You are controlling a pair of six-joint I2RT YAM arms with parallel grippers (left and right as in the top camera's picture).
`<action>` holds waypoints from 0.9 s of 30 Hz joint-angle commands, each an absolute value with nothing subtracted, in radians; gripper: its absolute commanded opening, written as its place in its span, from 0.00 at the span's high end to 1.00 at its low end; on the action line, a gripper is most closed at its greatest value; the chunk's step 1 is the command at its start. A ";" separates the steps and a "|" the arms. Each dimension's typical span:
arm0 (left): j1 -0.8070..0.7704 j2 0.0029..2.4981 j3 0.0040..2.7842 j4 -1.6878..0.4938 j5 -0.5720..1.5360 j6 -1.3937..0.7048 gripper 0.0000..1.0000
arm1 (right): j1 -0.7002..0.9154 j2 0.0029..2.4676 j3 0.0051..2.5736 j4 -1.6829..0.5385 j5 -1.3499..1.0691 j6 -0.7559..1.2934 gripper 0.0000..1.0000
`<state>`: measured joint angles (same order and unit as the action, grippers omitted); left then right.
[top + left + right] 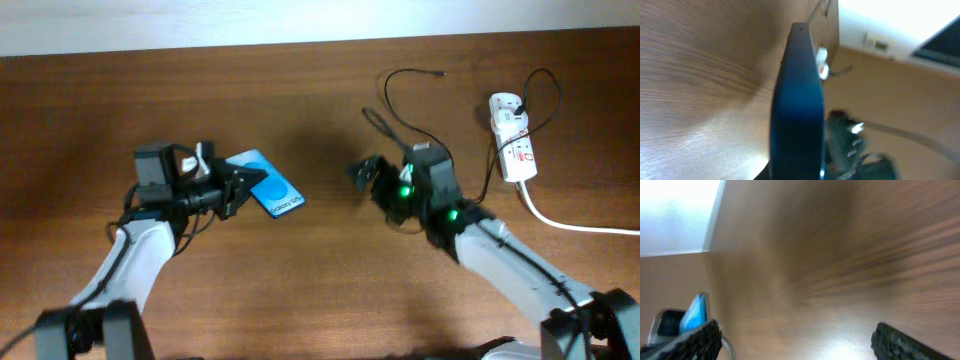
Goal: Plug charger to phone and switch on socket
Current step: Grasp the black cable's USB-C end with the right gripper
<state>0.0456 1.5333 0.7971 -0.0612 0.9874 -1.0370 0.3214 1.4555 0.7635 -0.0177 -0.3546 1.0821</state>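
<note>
Clasping slim rectangular blue-screened phone (pixel 276 191): left gripper (pixel 248 186); woodgrain table (pixel 320 290).

Wooden table (pixel 300 290), white socket (pixel 512 140) and black charger (pixel 410 71) lying on it

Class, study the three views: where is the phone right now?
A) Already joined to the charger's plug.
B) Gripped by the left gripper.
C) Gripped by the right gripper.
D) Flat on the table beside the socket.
B: the phone is held tilted off the table by the left gripper and shows edge-on in the left wrist view, while the right gripper is open and empty.
</note>
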 commanded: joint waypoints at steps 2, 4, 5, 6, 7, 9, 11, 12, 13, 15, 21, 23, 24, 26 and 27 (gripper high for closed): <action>0.006 1.594 0.809 -0.015 1.126 -1.010 1.00 | 0.292 1.459 1.133 -0.311 -0.007 0.730 0.02; 0.006 1.594 0.810 -0.016 1.122 -0.973 1.00 | 0.292 1.550 1.245 -0.295 0.138 0.539 0.02; 0.006 1.594 0.810 -0.016 1.122 -0.970 1.00 | 0.288 1.596 1.273 -0.291 0.165 0.515 0.02; 0.006 1.594 0.810 -0.016 1.124 -0.970 1.00 | 0.280 1.659 1.308 -0.287 0.182 0.491 0.02; 0.006 1.594 0.810 -0.016 1.131 -0.970 1.00 | 0.271 1.720 1.338 -0.281 0.186 0.486 0.02; 0.006 1.594 0.809 -0.016 1.138 -0.970 1.00 | 0.237 1.882 1.438 -0.281 0.189 0.486 0.02; 0.000 1.594 0.810 -0.016 1.136 -0.964 1.00 | 0.210 2.010 1.542 -0.281 0.187 0.486 0.02; -0.001 1.594 0.810 -0.016 1.137 -0.949 1.00 | 0.200 2.069 1.594 -0.281 0.182 0.486 0.01; -0.002 1.594 0.809 -0.016 1.137 -0.944 1.00 | 0.195 2.120 1.635 -0.280 0.167 0.486 0.01; -0.004 1.594 0.809 -0.016 1.137 -0.944 1.00 | 0.194 2.221 1.703 -0.266 0.153 0.486 0.01; -0.004 1.594 0.809 -0.016 1.117 -0.944 1.00 | 0.199 2.341 1.723 -0.191 0.075 0.485 0.14; -0.004 1.594 0.809 -0.017 1.114 -0.944 1.00 | 0.199 2.365 1.722 -0.209 0.080 0.484 0.28; -0.004 1.594 0.809 -0.018 1.114 -0.944 1.00 | 0.200 2.372 1.722 -0.222 0.082 0.478 0.39; -0.004 1.594 0.809 -0.020 1.113 -0.944 1.00 | 0.205 2.372 1.722 -0.252 0.082 0.475 0.57; -0.004 1.594 0.809 -0.020 1.111 -0.944 1.00 | 0.209 2.371 1.723 -0.271 0.082 0.474 0.65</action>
